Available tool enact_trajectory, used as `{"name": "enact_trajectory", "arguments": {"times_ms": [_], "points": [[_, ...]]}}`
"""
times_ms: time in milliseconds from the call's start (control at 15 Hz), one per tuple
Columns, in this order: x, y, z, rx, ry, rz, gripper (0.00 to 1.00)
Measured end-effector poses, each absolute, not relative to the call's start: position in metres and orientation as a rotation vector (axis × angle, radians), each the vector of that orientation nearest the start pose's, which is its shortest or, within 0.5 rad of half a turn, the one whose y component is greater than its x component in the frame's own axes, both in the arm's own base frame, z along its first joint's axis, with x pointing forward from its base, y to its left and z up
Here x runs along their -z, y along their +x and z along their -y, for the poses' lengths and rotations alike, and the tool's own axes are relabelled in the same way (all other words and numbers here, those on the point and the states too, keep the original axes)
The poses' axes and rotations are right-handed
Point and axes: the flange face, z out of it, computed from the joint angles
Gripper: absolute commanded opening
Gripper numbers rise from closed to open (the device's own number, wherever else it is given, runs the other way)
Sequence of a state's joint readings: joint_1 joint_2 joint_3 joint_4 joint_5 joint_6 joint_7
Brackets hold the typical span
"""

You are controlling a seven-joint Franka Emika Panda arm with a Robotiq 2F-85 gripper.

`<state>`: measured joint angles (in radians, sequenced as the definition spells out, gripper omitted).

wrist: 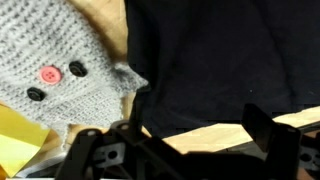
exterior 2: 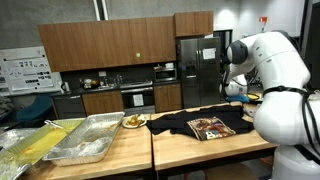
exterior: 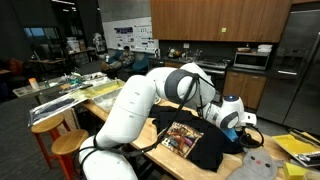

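My gripper is open, its jaws wide apart with the shirt's edge and a strip of bare wood between them. It hovers low over the edge of a black T-shirt spread on the wooden table. Two dark fingers show, at the lower left and lower right. Beside the shirt lies a grey knitted piece with a pink button and black buttons. In both exterior views the shirt carries a colourful print, and the gripper sits over the shirt's far end.
Yellow items lie near the knitted piece. Metal trays and a plate of food stand on the adjoining table. Wooden stools stand by the table's side. Kitchen cabinets and a fridge line the back.
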<state>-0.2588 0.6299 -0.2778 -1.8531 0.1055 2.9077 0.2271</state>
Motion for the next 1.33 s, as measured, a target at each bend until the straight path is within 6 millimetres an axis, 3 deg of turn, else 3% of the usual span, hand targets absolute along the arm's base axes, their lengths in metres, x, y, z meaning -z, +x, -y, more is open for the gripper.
{"name": "enact_trajectory", "arguments": {"times_ms": [133, 400, 533, 667, 1333], "points": [[-0.236, 0.591, 0.333, 0.693, -2.998, -1.204, 0.97], [-0.23, 0.594, 0.326, 0.668, -3.006, -1.169, 0.82], [-0.226, 0.592, 0.325, 0.618, -3.014, -1.169, 0.95], [-0.223, 0.589, 0.326, 0.553, -3.034, -1.177, 1.0], [-0.228, 0.578, 0.338, 0.496, -3.077, -1.257, 1.0]]}}
